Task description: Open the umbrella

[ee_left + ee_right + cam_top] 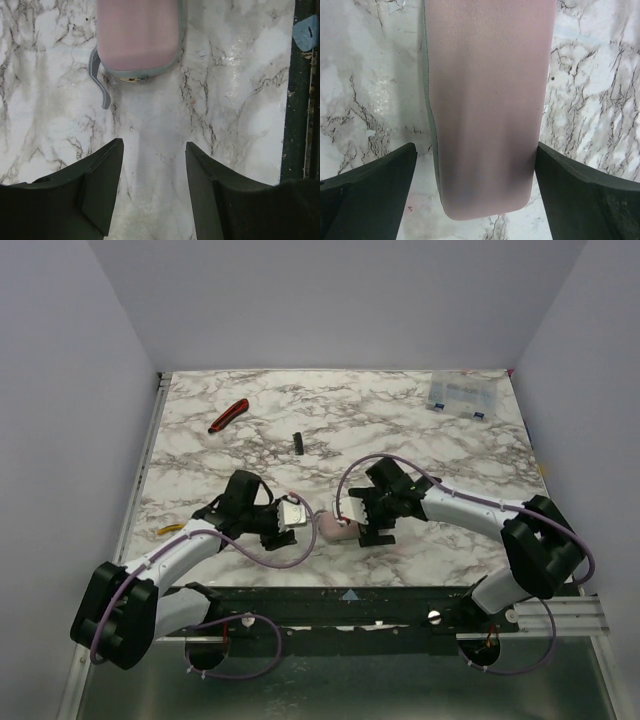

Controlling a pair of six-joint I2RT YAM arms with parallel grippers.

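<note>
- While the umbrella (487, 100) lies flat on the marble surface (420, 430) near the front edge, between both arms, I judge the step in hand as getting a firm hold on it.
- Right tool (475, 149) is spread wide, one jaw on each side of the pink body, only the right-hand one touching; I want it square and low before closing.
- Left tool (154, 147) is partly spread and holds nothing, short of the grey-trimmed end.
- I aim to pinch that end centred, clear of the loose strap (98, 82).
</note>
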